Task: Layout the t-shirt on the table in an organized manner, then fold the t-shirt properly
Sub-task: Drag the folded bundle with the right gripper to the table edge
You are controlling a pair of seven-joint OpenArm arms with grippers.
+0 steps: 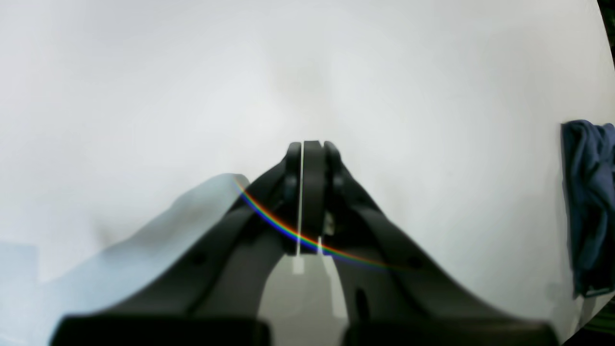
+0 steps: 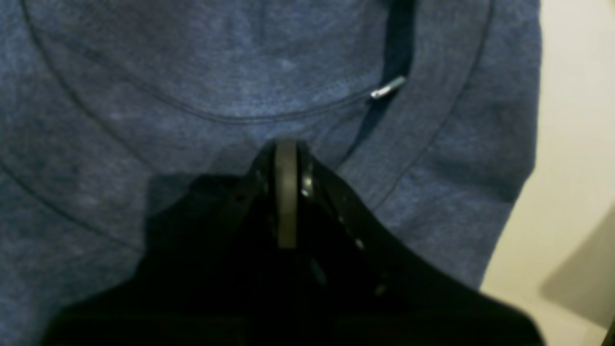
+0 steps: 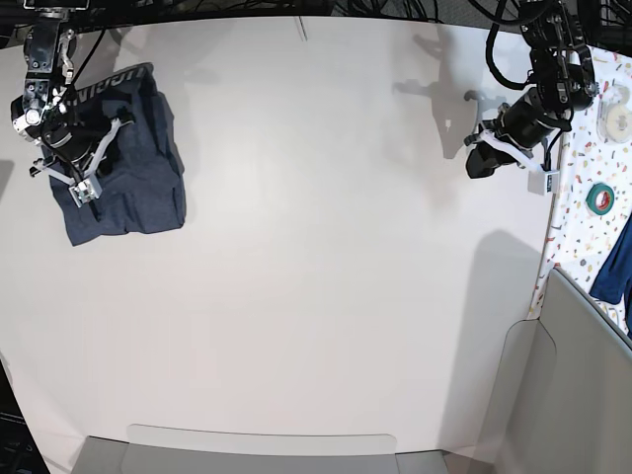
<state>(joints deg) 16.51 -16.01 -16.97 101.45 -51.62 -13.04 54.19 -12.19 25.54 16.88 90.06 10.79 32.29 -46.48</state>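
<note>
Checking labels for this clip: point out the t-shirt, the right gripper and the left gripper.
t-shirt (image 3: 148, 183): base view, flat navy fabric at its middle.
right gripper (image 2: 286, 146): right wrist view, shut fingertips over the shirt.
left gripper (image 1: 312, 144): left wrist view, shut fingertips.

Ahead of the left gripper (image 1: 311, 144) the table (image 3: 326, 227) lies bare; the t-shirt (image 3: 133, 168) fills the right gripper's (image 2: 286, 144) path

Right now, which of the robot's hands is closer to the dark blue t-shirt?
The right hand: it hovers directly over the t-shirt, fingers shut. The left hand is far across the table, over bare surface.
</note>
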